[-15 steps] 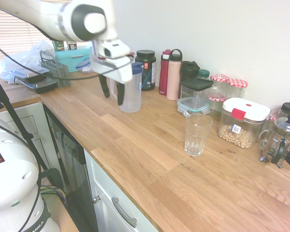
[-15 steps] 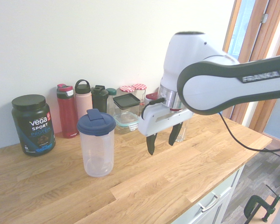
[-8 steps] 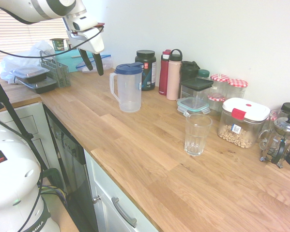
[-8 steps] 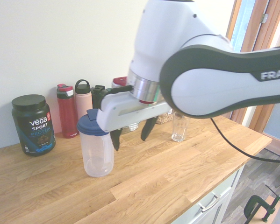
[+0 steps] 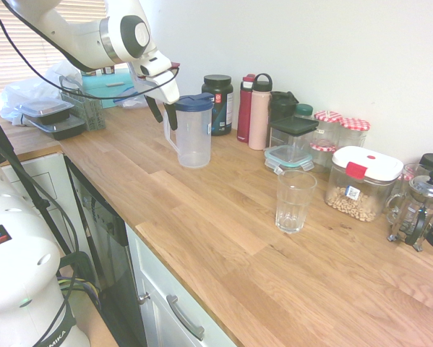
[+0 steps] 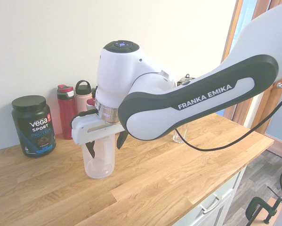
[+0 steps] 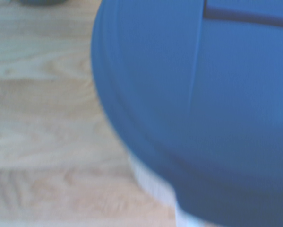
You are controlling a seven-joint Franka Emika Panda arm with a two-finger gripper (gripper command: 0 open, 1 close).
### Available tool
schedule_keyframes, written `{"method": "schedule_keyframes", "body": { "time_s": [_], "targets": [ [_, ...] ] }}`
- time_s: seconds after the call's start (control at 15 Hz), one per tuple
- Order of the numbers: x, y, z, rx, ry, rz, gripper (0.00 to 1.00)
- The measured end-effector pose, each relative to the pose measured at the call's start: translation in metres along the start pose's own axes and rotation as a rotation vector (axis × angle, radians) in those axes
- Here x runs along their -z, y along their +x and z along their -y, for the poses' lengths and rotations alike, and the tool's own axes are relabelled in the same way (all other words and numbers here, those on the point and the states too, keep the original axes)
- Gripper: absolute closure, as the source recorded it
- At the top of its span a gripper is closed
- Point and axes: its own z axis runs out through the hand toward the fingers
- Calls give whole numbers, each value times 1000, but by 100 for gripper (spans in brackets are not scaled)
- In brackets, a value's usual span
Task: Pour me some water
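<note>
End effector [image 5: 163, 112] now beside one pitcher [image 5: 191, 130], away from the one glass [image 5: 294, 200]

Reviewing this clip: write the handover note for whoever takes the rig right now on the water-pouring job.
Gripper: open, empty, at the handle side of the jug, level with its upper part; whether the fingers straddle the handle is unclear.
Jug: upright on the counter, blue lid on; water level not readable.
Glass: upright, looks empty, further along the counter, apart from the jug.
Done: approach to the jug only.
Left: grasp the handle, carry the jug to the glass, pour, set it back.
</note>
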Motion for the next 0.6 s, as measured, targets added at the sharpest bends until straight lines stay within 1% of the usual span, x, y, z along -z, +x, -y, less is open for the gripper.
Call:
{"method": "schedule_keyframes", "body": {
  "time_s": [0.13,0.33,0.6],
  "targets": [
    [-2,3,2,-13,18,-37,100],
    [-3,4,2,-25,26,-63,100],
    [-5,-1,1,-31,24,-61,100]
  ]
}}
